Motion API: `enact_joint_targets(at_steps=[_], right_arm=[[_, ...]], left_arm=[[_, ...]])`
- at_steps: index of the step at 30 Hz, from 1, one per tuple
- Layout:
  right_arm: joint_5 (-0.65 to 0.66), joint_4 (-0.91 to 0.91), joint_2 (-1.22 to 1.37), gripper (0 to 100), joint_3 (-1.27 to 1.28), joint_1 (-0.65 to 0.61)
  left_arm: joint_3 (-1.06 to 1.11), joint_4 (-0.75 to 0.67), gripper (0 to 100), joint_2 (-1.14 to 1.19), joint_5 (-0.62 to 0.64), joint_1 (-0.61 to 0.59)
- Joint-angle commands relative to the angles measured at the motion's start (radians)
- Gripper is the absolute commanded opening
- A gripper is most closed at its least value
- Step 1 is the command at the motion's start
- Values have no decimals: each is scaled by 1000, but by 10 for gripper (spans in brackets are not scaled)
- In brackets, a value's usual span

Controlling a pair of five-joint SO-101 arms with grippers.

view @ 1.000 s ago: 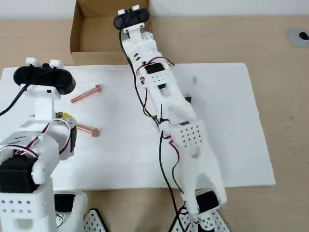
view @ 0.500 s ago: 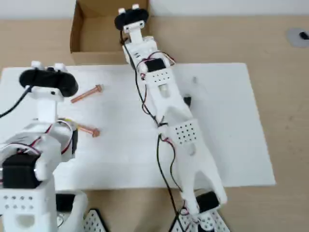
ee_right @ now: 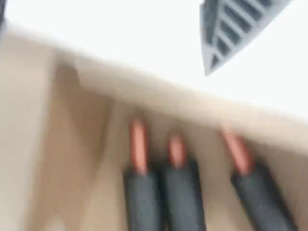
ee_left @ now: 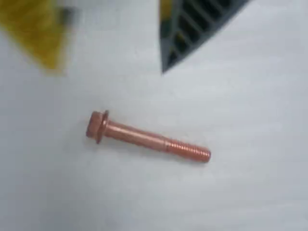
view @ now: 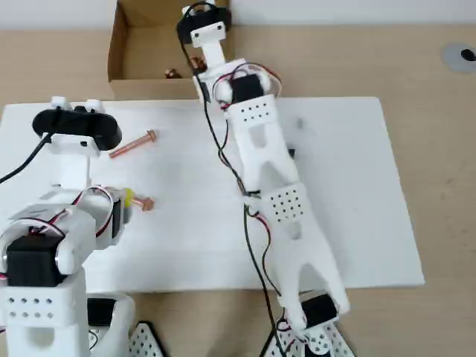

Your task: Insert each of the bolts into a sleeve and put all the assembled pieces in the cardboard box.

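Two copper bolts lie on the white mat: one (view: 134, 145) farther back and one (view: 141, 202) nearer, right beside the left arm's yellow finger (view: 128, 197). In the left wrist view a bolt (ee_left: 147, 137) lies flat just beyond my left gripper (ee_left: 108, 67), which is open and holds nothing. The right arm stretches over the cardboard box (view: 141, 44). My right gripper (ee_right: 103, 48) is open above the box's near wall and the mat's edge. In the box three dark sleeves with copper bolts in them (ee_right: 178, 178) lie side by side. Copper ends (view: 172, 73) show in the box.
The white mat (view: 349, 223) covers most of the wooden table. The right arm (view: 268, 171) runs diagonally across the mat's middle. A grey round fitting (view: 460, 56) sits at the table's far right corner. Both arm bases stand at the near edge.
The right arm's wrist has lifted and drawn back from the box, and copper ends now show inside it. The left arm's wrist has shifted toward the nearer bolt, so its yellow finger shows.
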Motion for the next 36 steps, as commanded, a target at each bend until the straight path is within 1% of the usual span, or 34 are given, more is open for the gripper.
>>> enact_joint_targets(at_steps=[1,3,4,7,8,9,11,13,17,22,25,28,31,36], right_arm=[[-46,221,-251,326,-59,12],[-46,336,-341,326,-56,12],[-46,347,-380,326,-45,15],[-48,344,-499,326,-1,38],[-49,344,-542,326,18,39],[-51,344,-584,326,50,42],[-51,344,-668,326,156,42],[-51,344,-771,326,306,38],[-49,344,-1035,326,707,39],[-46,341,-1365,326,1259,54],[-44,338,-1524,326,1497,119],[-29,334,-1643,327,1643,223],[61,334,-1721,327,1715,318],[184,338,-1799,326,1773,472]], left_arm=[[0,-8,270,1,11,-12],[6,-3,270,4,23,-12],[21,-6,267,12,49,-12],[68,-3,267,81,215,-18],[78,-8,267,117,270,-38],[78,-12,267,154,296,-69],[43,-20,267,231,307,-133],[0,-11,267,312,344,-166],[-71,37,268,486,491,-169],[-164,103,268,688,519,-169],[-226,123,268,780,543,-169],[-298,126,268,849,575,-161],[-347,126,268,898,583,-115],[-359,126,267,957,629,-14]])
